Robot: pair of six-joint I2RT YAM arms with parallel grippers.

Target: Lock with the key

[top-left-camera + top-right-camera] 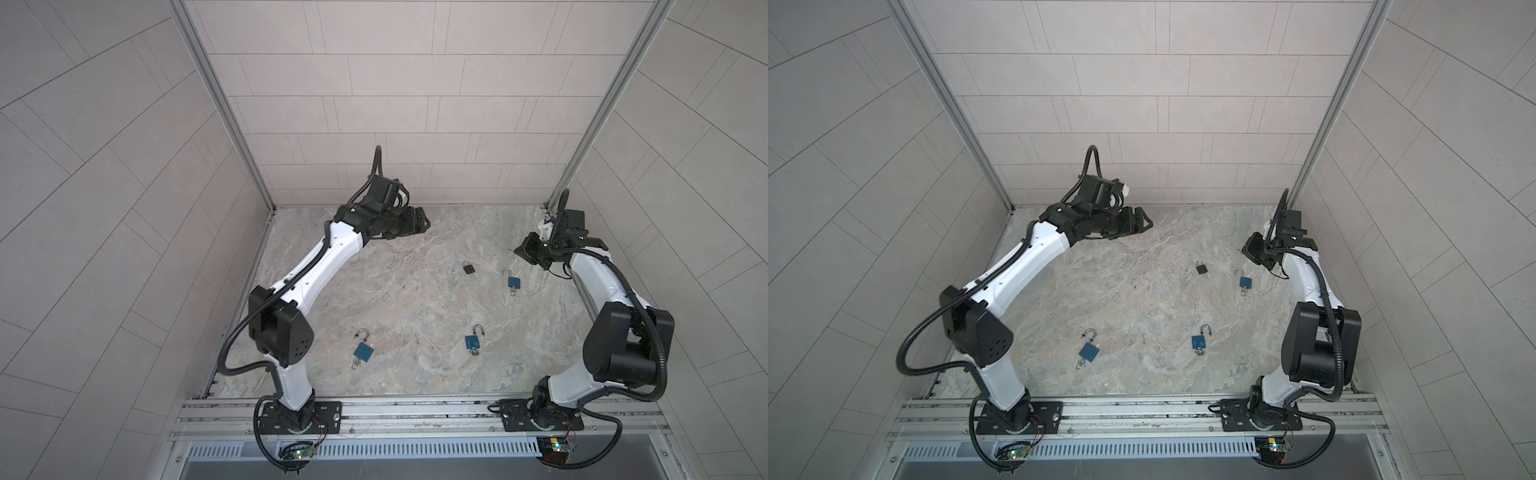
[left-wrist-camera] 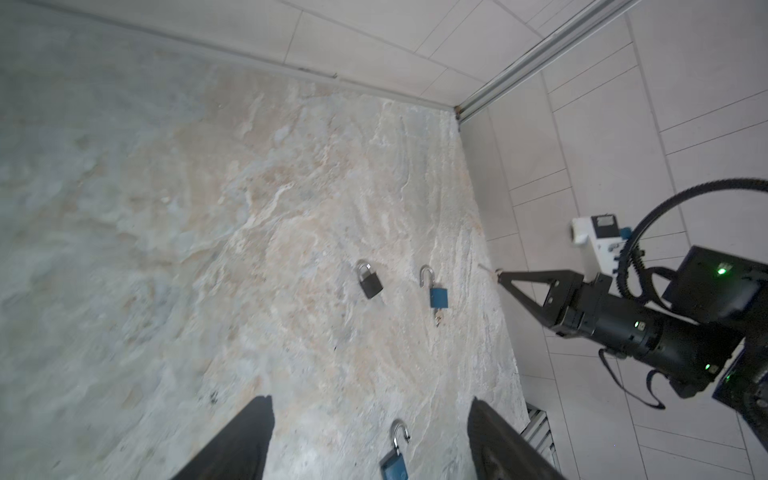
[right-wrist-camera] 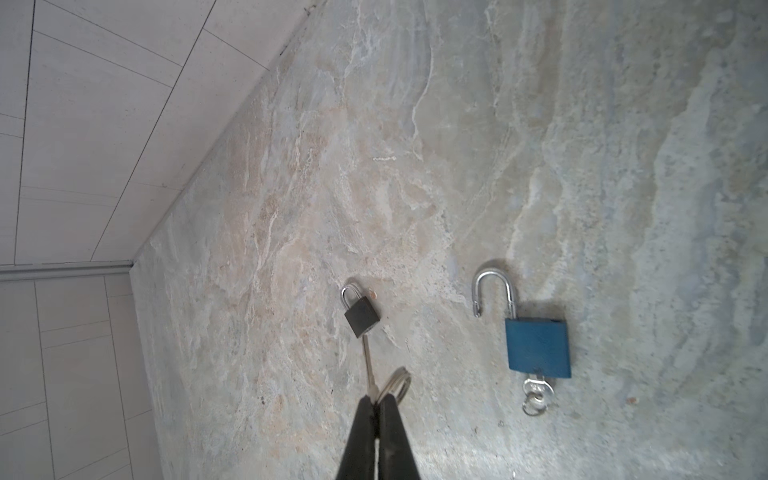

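Right gripper [image 3: 377, 405] is pinching the key [image 3: 368, 361] by its head, jaws pressed together, ring [image 3: 397, 384] dangling. Left gripper [image 2: 370, 419] is hanging spread and empty. The black padlock [image 3: 361, 316] is lying shackle-closed on the table [image 3: 457, 124], apart from the key, near an open blue padlock [image 3: 538, 349].

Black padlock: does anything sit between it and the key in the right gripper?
Nothing visible does. The right gripper pinches the key, its blade pointing toward the black padlock, with only bare table around that line. The nearest blue padlock lies off to one side, apart.
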